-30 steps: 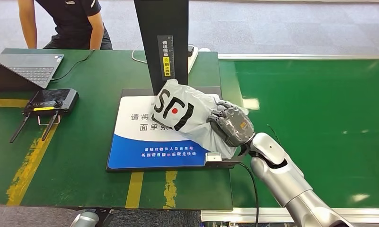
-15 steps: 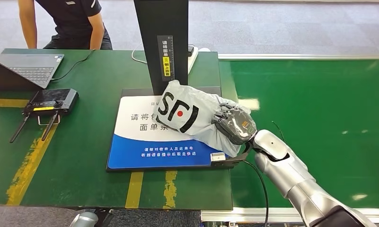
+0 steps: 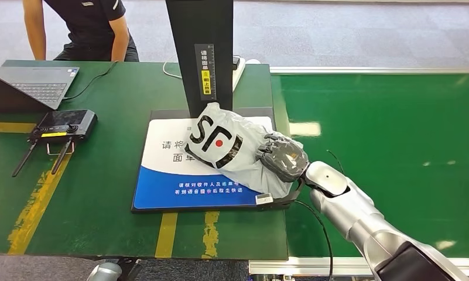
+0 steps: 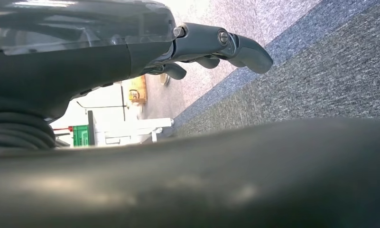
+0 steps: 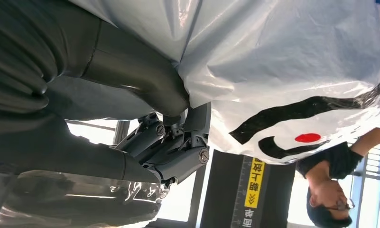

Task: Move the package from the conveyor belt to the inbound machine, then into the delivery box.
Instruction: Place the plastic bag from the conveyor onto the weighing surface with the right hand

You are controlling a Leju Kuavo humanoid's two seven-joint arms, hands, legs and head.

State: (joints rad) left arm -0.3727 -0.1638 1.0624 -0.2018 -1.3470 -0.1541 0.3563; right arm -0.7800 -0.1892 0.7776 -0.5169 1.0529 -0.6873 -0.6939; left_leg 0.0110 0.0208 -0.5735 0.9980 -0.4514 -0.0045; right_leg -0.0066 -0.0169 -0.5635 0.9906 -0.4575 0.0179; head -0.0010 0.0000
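Package [image 3: 229, 149]: I've lowered it; it is now held just above the inbound machine [image 3: 161, 193] pad, logo up
Right hand [image 3: 283, 157]: still grasping its near end
Left hand [image 4: 211, 45]: hanging, fingers apart, holding nothing
Meaning: scan stage reached; delivery box comes next

The package [image 3: 229, 146] is held over the scan pad [image 3: 161, 181], near the post [image 3: 199, 52]. Conveyor [image 3: 396, 152] lies right of the table [image 3: 103, 193]; laptop [image 3: 30, 85] and controller [image 3: 62, 126] sit far left.
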